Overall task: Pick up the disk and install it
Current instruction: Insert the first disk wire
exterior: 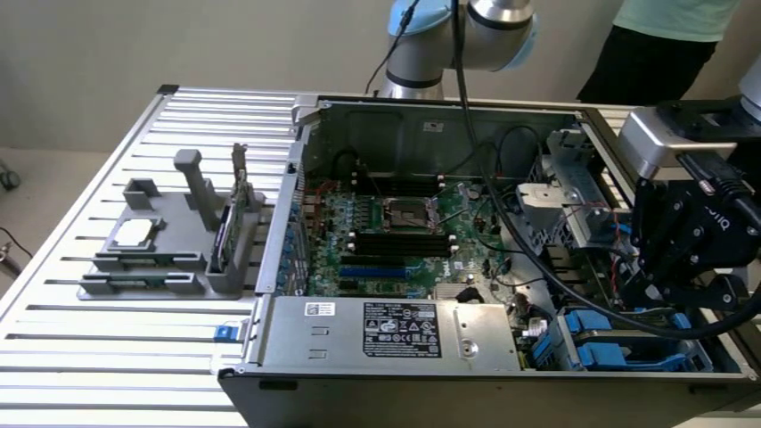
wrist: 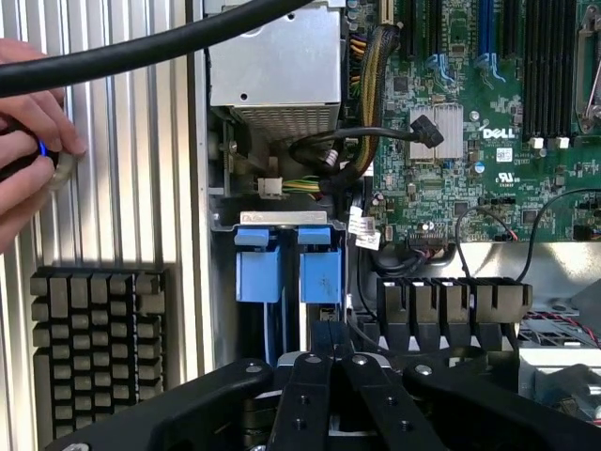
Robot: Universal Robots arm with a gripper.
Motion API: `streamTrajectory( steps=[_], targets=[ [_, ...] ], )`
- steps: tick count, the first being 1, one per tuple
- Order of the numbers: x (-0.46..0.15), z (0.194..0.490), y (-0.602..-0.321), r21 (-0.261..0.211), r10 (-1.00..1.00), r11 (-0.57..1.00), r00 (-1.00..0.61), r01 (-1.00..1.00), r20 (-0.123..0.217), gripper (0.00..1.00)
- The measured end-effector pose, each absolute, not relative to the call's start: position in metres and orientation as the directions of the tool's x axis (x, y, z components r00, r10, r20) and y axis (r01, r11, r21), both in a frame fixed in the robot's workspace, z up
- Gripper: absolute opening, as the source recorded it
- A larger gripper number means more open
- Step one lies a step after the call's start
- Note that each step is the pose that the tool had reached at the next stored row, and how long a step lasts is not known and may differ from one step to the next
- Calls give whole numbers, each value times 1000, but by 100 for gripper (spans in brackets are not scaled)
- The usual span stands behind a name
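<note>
Slatted metal table (exterior: 119, 357), open computer case (exterior: 429, 120) — disk (wrist: 319, 277) just beyond closed hand (wrist: 329, 362), hold unclear.

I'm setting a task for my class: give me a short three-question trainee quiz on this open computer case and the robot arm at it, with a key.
1. True or false: the gripper is over the grey fixture on the slatted table.
2. Which lies in that fixture? A a square silver chip; B a screwdriver; C a fan.
3. Fill in: in the wrist view, on the table beside the case lies a black ____.

Key: 1 false, it is by the blue carriers in the drive bay; 2 A; 3 keyboard.
</note>
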State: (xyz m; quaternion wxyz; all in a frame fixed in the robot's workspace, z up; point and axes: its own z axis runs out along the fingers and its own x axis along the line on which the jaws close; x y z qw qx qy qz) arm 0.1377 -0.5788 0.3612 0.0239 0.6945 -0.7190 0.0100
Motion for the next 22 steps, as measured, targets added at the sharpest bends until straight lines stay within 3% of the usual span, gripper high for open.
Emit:
streamTrajectory(
  steps=[22],
  targets=[
    [138, 361, -579, 19, -939, 342, -340, -940, 48, 11]
  ],
)
